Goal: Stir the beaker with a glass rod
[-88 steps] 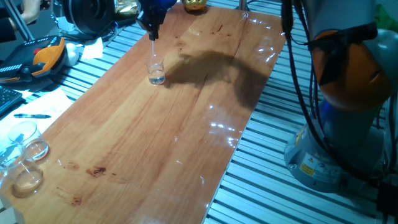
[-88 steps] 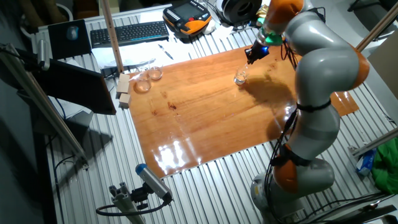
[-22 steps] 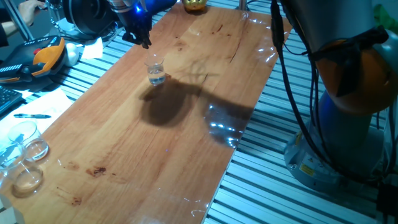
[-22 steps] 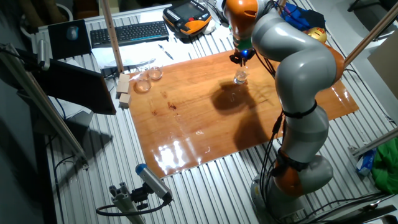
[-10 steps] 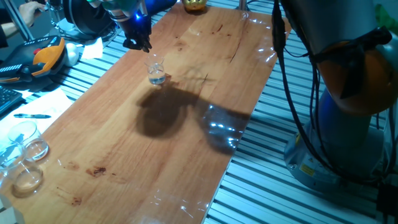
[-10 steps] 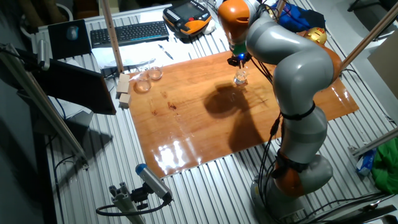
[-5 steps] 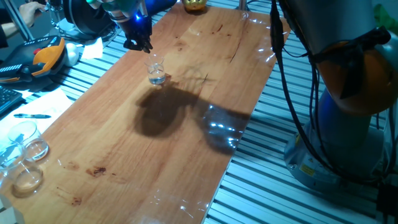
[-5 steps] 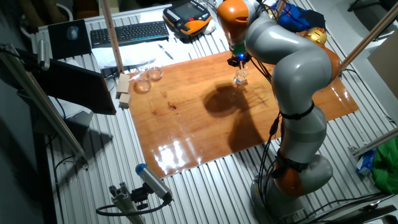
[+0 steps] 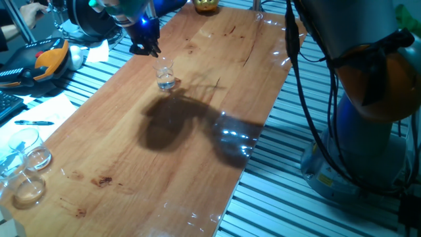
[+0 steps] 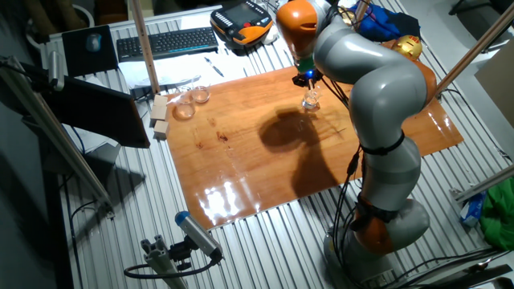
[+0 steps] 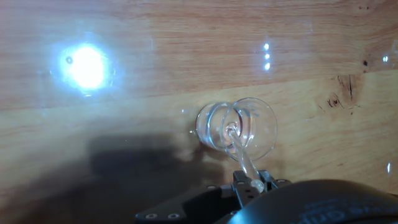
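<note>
Arm shadow spread left — glass rod (image 11: pixel 239 149) still dips into beaker (image 11: pixel 238 126).

One beaker (image 9: pixel 165 74), one glass rod (image 11: pixel 242 155), two wooden blocks (image 10: pixel 159 115).

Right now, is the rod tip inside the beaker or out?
Inside: the glass rod runs from the gripper down into the upright beaker.

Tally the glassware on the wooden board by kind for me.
Small beaker: 1
Glass rod, held by the hand, tip in the beaker: 1
Larger clear dishes and jars, grouped at the board's corner: about 3, hard to separate
Total: about 5
</note>
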